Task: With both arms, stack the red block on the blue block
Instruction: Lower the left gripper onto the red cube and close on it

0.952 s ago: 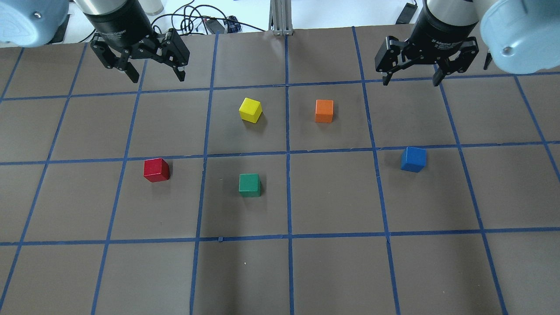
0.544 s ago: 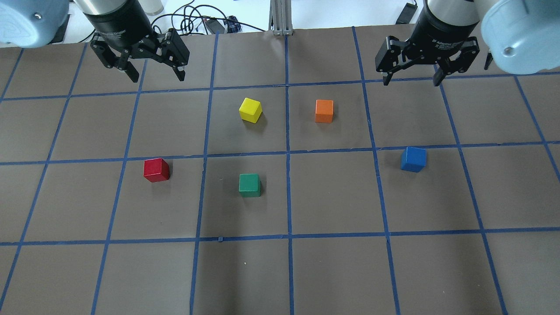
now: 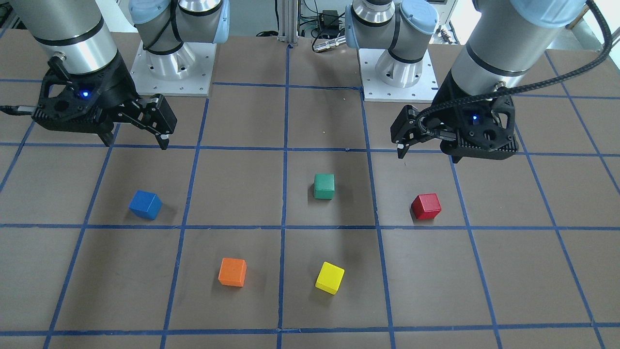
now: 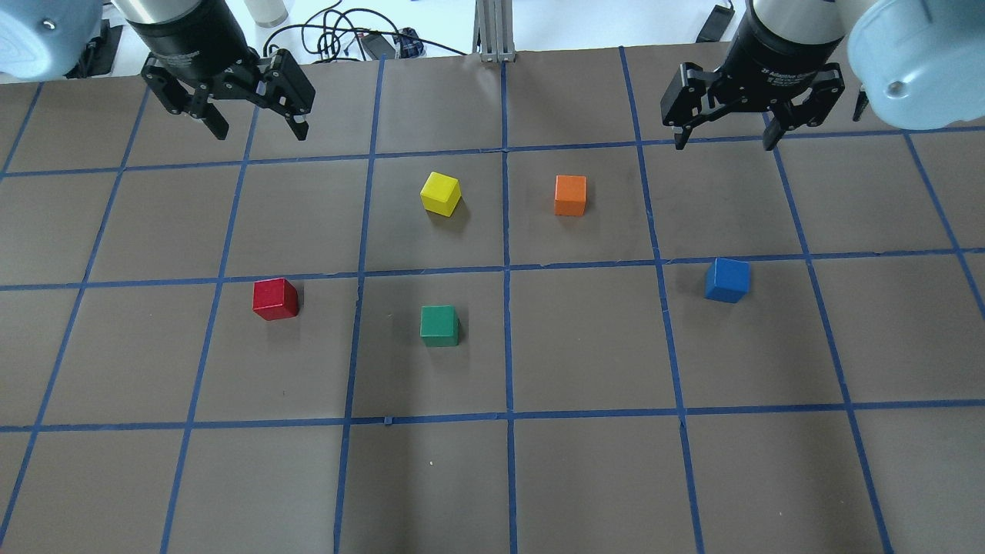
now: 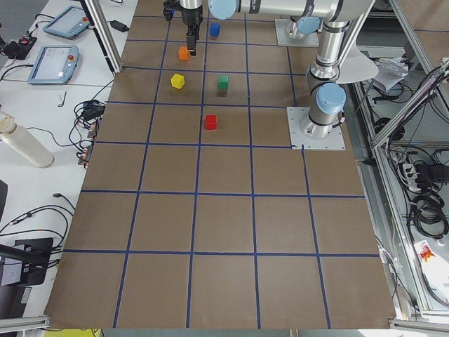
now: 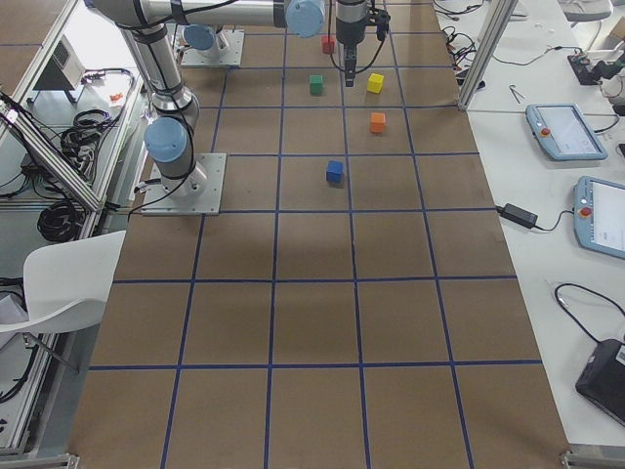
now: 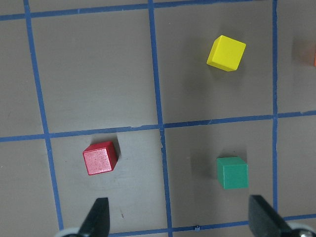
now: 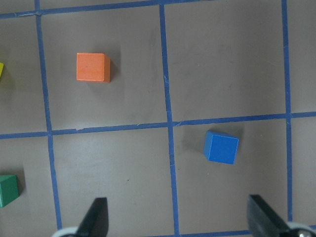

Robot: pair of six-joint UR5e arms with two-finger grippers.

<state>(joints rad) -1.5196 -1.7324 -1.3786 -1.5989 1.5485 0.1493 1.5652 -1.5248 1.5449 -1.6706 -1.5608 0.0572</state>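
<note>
The red block (image 4: pixel 275 299) sits on the brown mat in the left half; the left wrist view shows it (image 7: pixel 100 158) ahead of and just inside the left finger. The blue block (image 4: pixel 726 280) sits in the right half, apart from the other cubes, and the right wrist view shows it (image 8: pixel 221 147) between the fingers' lines. My left gripper (image 4: pixel 262 131) hangs open and empty high above the mat's far side, well beyond the red block. My right gripper (image 4: pixel 724 142) is open and empty, high above the far side, beyond the blue block.
A yellow cube (image 4: pixel 440 193) and an orange cube (image 4: pixel 570 195) lie in the far middle squares. A green cube (image 4: pixel 439 325) lies between the red and blue blocks, nearer the red. Blue tape lines grid the mat. The arm bases (image 3: pixel 172 63) stand at the robot's edge.
My left gripper has shifted a little to the left and farther back over the mat, still open. The right gripper and all cubes have stayed put.
</note>
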